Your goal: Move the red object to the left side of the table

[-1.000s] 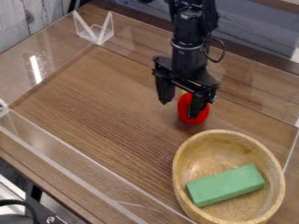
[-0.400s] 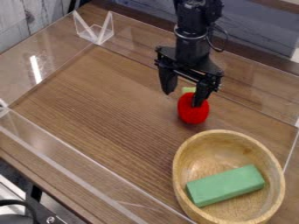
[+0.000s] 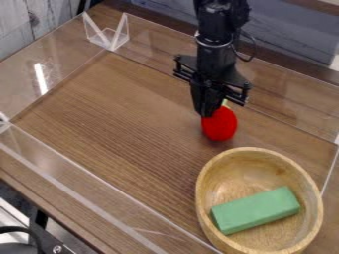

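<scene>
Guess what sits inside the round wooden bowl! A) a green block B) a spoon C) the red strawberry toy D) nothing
A: a flat green rectangular block lies in the round light wooden bowl, while the small red strawberry toy sits outside on the table.

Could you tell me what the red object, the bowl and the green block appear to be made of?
Red object: probably felt or fabric, since it looks matte and soft. Bowl: looks like light unpainted wood, with faint grain showing. Green block: matte, soft-edged, possibly foam or painted wood; the look leaves it open.
</scene>
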You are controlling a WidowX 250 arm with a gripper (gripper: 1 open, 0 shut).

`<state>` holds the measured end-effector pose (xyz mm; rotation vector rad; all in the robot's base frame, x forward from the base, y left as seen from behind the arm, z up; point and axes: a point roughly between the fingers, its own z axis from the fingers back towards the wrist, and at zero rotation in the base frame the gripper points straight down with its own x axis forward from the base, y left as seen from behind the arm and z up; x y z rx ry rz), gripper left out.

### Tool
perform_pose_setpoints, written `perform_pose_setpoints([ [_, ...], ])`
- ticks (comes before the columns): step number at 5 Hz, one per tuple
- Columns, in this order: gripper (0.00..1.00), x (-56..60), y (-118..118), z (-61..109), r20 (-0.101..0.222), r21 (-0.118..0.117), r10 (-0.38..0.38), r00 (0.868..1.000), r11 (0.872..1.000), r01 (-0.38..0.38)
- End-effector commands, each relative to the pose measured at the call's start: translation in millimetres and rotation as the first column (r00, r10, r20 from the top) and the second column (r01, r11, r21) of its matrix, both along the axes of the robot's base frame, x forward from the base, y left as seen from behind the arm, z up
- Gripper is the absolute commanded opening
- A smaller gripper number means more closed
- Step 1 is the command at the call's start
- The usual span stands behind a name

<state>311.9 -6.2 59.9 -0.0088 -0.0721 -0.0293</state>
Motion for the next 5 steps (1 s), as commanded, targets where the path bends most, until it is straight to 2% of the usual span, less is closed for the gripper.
perform_pose_setpoints([
  [1, 0.0, 1.5, 11, 35.7, 0.076, -0.001, 0.052, 0.996, 0.999, -0.052],
  [2, 0.0, 3.6, 26, 62.6, 0.117, 0.001, 0.086, 0.989, 0.996, -0.087],
  [3, 0.0, 2.8, 14, 70.9, 0.123, -0.001, 0.064, 0.99, 0.998, -0.064],
  [4, 1.0, 1.4, 10, 57.2, 0.101, 0.0, 0.005, 0.995, 1.0, -0.005],
  [5, 1.0, 0.1, 7, 43.5, 0.079, 0.0, -0.053, 0.995, 0.999, 0.053],
])
